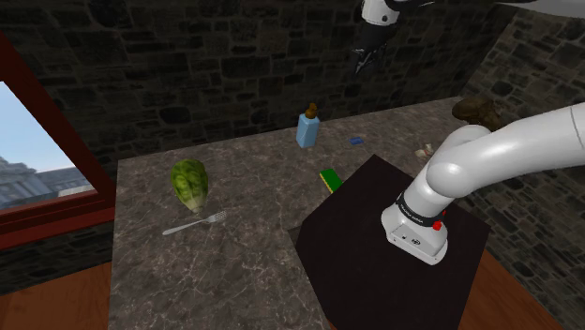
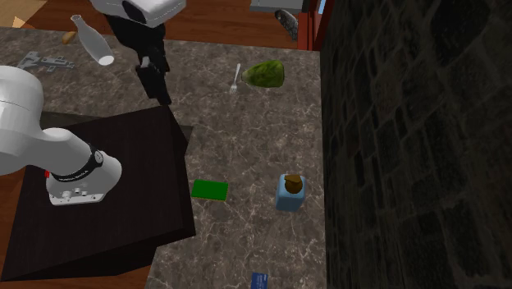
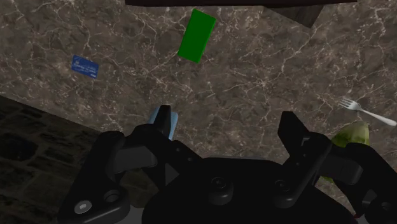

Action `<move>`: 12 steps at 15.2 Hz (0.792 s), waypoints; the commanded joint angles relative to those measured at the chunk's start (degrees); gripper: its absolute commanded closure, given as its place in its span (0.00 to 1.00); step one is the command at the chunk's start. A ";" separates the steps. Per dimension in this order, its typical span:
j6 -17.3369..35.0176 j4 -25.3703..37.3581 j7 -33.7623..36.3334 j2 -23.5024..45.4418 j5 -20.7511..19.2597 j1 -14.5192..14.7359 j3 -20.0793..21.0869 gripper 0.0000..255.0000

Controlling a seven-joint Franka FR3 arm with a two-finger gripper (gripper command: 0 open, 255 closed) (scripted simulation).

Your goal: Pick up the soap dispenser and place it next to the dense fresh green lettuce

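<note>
The soap dispenser [image 1: 307, 127] is a light blue bottle with a brown pump, standing upright near the counter's far edge by the stone wall [image 2: 290, 192]. The green lettuce [image 1: 189, 182] lies toward the shoulder view's left, with a fork beside it [image 2: 264, 74]. My black gripper [image 1: 364, 58] hangs open high above the counter, to the right of the dispenser and well clear of it [image 2: 157, 86]. In the wrist view the gripper [image 3: 229, 130] holds nothing; the dispenser [image 3: 174, 123] peeks out behind one finger, and the lettuce [image 3: 354, 135] sits beside the other.
A silver fork [image 1: 195, 223] lies in front of the lettuce. A green flat block [image 1: 330, 178] sits by the black stand [image 1: 375, 262], and a small blue card [image 1: 356, 141] lies right of the dispenser. A clear bottle [image 2: 92, 39] lies behind the arm. A dark stone wall [image 1: 234, 66] backs the counter.
</note>
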 commanded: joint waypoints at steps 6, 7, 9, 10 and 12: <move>12.75 0.29 -3.91 11.85 -1.24 -0.88 -4.07 0.00; 14.47 0.64 -4.48 13.77 -1.23 -0.95 -4.61 0.00; 17.79 1.58 -5.68 17.76 -1.04 -1.05 -5.67 0.00; 19.38 2.18 -6.31 19.81 -0.85 -1.09 -6.18 0.00; 22.40 3.61 -7.65 24.01 -0.28 -1.19 -7.12 0.00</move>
